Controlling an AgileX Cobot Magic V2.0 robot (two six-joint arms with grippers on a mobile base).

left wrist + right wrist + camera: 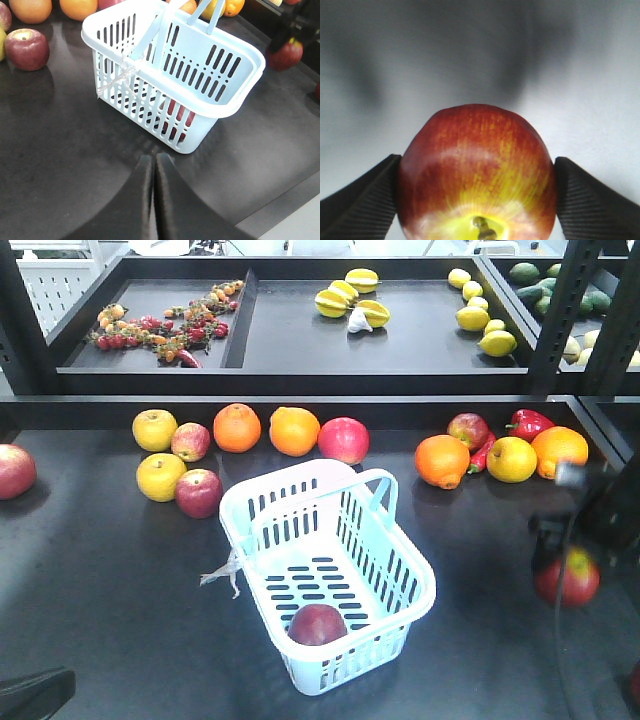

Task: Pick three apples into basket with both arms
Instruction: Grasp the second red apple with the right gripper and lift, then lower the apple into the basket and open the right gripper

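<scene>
My right claw [476, 200] is clamped on the held apple [477, 165], with a ribbed pad [365, 202] pressed into each flank at the widest part so the round skin cannot squirt out. The stem end faces my wrist camera. From the front, that fruit sits out at about four o'clock from the basket [285, 480], well apart from it. The view there is smeared, so I cannot say how high it rides above the table [100, 590]. One apple down already: the basket apple [317, 624] lies on the slotted floor, tucked against the six o'clock wall, which leaves the middle open for my drop. My left claw [153, 159] is pinched shut on nothing, parked low well off to the near left of the basket and out of the other arm's lane. By my count that makes one in, one in hand and one to fetch. The loose apple [199, 492] at ten o'clock of the basket looks like the left side's natural pick. My call for the next move: carry across, clear the rim and handles, then let go low.
</scene>
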